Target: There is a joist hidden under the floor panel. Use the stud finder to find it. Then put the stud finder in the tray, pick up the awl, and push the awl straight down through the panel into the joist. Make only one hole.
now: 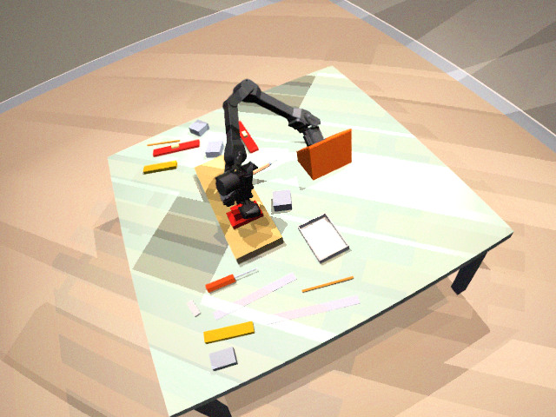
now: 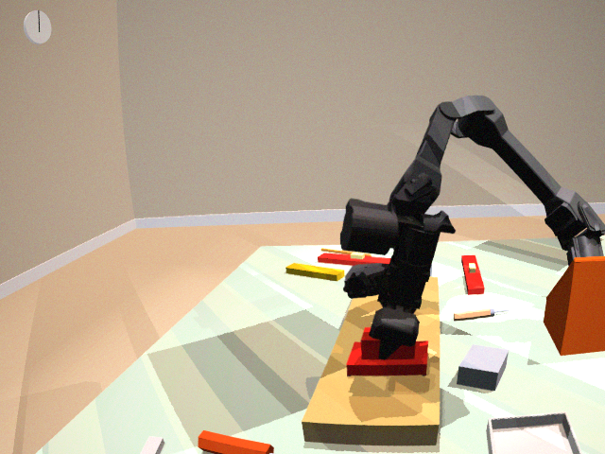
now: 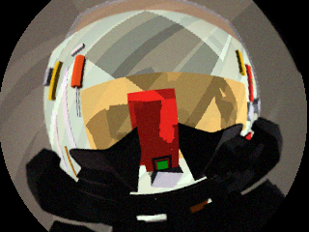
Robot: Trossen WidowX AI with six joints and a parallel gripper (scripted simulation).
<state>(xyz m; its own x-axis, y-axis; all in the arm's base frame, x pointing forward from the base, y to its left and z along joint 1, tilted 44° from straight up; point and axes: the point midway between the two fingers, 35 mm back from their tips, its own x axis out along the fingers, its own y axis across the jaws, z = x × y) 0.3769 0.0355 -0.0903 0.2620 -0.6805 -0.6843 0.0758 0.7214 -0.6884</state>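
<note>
My gripper (image 1: 246, 212) (image 2: 392, 341) (image 3: 154, 126) is shut on the red stud finder (image 1: 233, 219) (image 2: 358, 365) (image 3: 152, 97). The stud finder is level, on or just above the yellow-tan floor panel (image 1: 255, 244) (image 2: 371, 410) (image 3: 212, 83), nearer the panel's tray-side end; I cannot tell whether it touches. Its small indicator (image 3: 162, 164) shows green in the wrist view. The awl (image 1: 262, 168) (image 2: 473, 315), with a wooden handle and thin metal tip, lies on the table beside the panel. The tray (image 1: 323, 238) (image 2: 529, 440) is empty. The joist is hidden.
A grey block (image 1: 281, 200) (image 2: 482, 366) stands between panel and tray. An orange-handled tool (image 1: 220, 283) (image 2: 234, 442) (image 3: 77, 72) lies past the panel's near end. An orange upright wedge (image 1: 329, 155) (image 2: 583, 307) stands at the arm's base. Red bars, yellow bars and pale strips lie around.
</note>
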